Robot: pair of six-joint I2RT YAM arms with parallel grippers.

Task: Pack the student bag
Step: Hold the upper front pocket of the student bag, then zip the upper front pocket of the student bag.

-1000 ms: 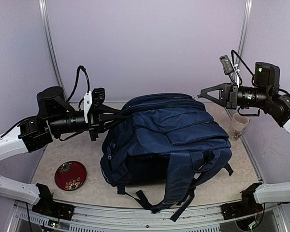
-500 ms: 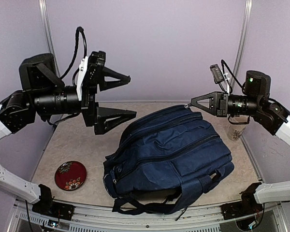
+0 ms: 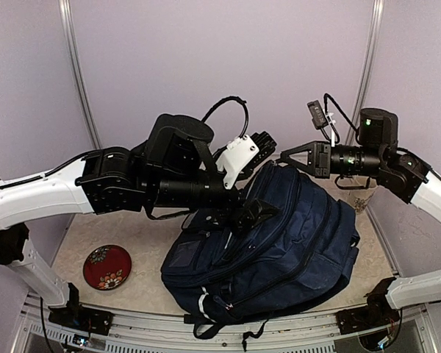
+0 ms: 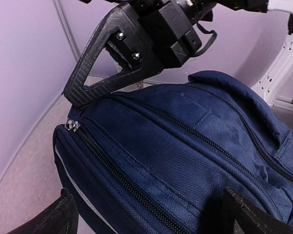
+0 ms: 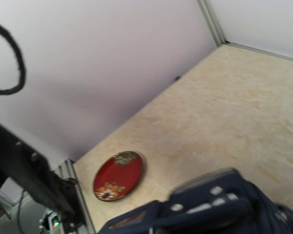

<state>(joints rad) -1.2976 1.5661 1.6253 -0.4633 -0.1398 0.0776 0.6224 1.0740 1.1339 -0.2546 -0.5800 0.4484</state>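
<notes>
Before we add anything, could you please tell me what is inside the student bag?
Nothing inside shows. The student bag has its zips closed in the left wrist view, so any contents are hidden by the navy fabric.

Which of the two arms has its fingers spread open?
The left arm's fingers stand spread wide over the navy bag, while the right arm's fingers are shut together at its top.
</notes>
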